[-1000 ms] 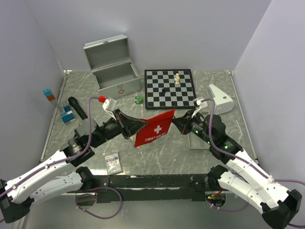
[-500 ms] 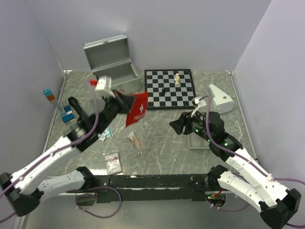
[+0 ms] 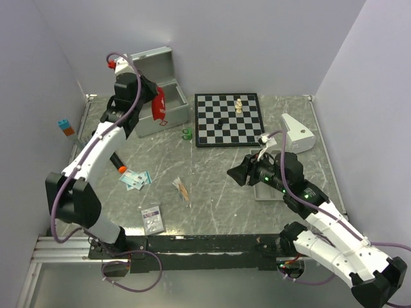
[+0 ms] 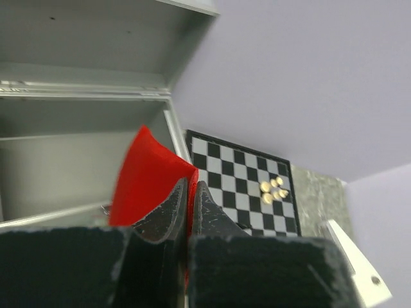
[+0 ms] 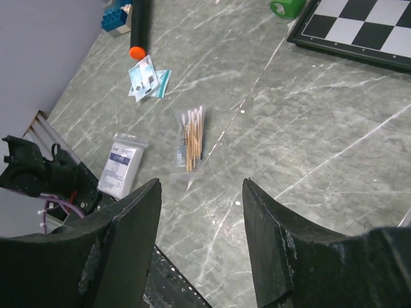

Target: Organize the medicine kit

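Two states: left gripper [image 4: 188,192] pinched on red pouch [image 4: 146,172], apparently over case [image 4: 70,151]; right gripper [image 5: 200,187] apart, empty.

case [image 3: 157,64]: silver-grey, small red emblem on front;
pouch [image 4: 144,173]: red with white cross and lettering;
chessboard [image 3: 221,125]: black and white checks;
surface [image 3: 212,179]: grey-green marbling, pale veins;
marker [image 5: 138,22]: black, orange tip

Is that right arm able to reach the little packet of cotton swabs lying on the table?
Probably yes: the right gripper is open and pointed toward the cotton swab packet, with only bare table between them.
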`<state>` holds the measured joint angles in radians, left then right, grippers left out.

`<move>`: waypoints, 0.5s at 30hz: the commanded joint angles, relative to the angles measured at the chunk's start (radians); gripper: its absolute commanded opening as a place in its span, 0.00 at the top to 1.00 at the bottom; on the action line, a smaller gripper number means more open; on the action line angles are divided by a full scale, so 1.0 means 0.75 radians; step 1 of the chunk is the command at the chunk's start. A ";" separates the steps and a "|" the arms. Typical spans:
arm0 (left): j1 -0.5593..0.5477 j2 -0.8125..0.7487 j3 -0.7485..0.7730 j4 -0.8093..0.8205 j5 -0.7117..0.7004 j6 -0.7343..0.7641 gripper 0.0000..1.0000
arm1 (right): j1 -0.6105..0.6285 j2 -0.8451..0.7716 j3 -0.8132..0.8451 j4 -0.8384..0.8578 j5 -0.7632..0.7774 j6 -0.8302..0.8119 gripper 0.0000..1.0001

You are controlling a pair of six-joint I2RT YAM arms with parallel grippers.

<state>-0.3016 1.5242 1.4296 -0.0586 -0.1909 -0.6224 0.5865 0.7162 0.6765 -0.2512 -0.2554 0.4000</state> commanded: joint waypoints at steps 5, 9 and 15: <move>0.063 0.185 0.302 0.195 0.261 0.030 0.99 | 0.010 -0.049 -0.057 0.046 -0.030 0.029 0.40; 0.124 0.305 0.391 0.219 0.285 0.006 0.99 | 0.010 -0.014 -0.045 0.036 -0.036 0.021 0.40; 0.234 0.481 0.383 0.144 0.289 -0.074 0.99 | 0.010 -0.008 -0.033 0.018 -0.015 0.003 0.39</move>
<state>-0.1825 1.8030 1.7168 0.0689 0.0120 -0.6384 0.5865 0.7109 0.6338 -0.2504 -0.2726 0.4076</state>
